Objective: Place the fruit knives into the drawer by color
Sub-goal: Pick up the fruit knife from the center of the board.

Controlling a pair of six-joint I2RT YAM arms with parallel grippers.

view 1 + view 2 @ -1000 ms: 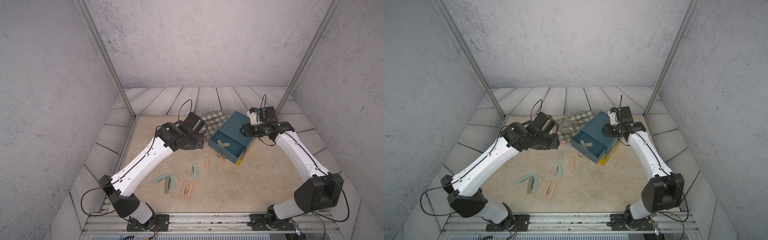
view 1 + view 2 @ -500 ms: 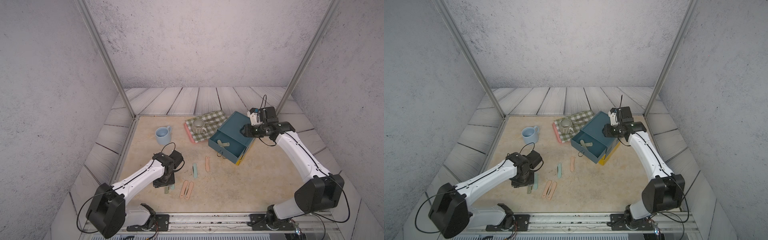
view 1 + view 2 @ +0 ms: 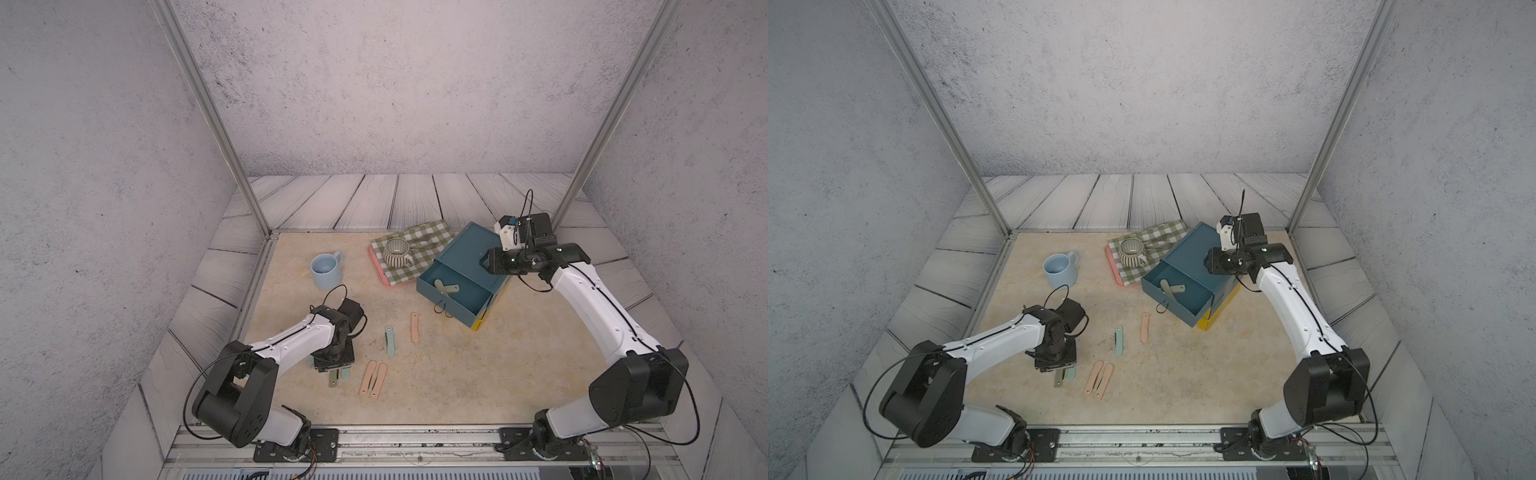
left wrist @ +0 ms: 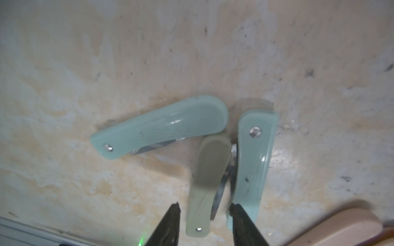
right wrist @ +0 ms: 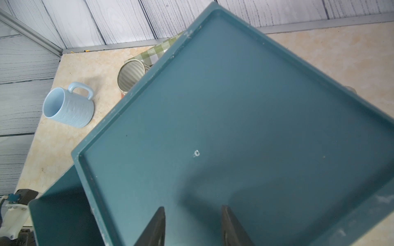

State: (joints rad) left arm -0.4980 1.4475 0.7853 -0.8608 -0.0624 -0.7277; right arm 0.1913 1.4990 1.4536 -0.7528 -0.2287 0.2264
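Observation:
My left gripper is open and low over the mat, its fingers on either side of an olive-grey fruit knife. Two mint-green knives lie touching it, and a peach one is close by. In a top view this gripper is at the front left. Further right lie two peach knives, a mint one and a peach one. The drawer of the chest is pulled out with two olive-grey knives inside. My right gripper hangs open and empty above the chest's teal top.
A light blue mug stands at the back left of the mat. A striped cup sits on the checked cloth over a pink tray, next to the chest. Metal posts stand at the back corners.
My left arm swung from beside the open drawer down to the knives at the front left, then held there with its gripper open. The right arm has stayed put.

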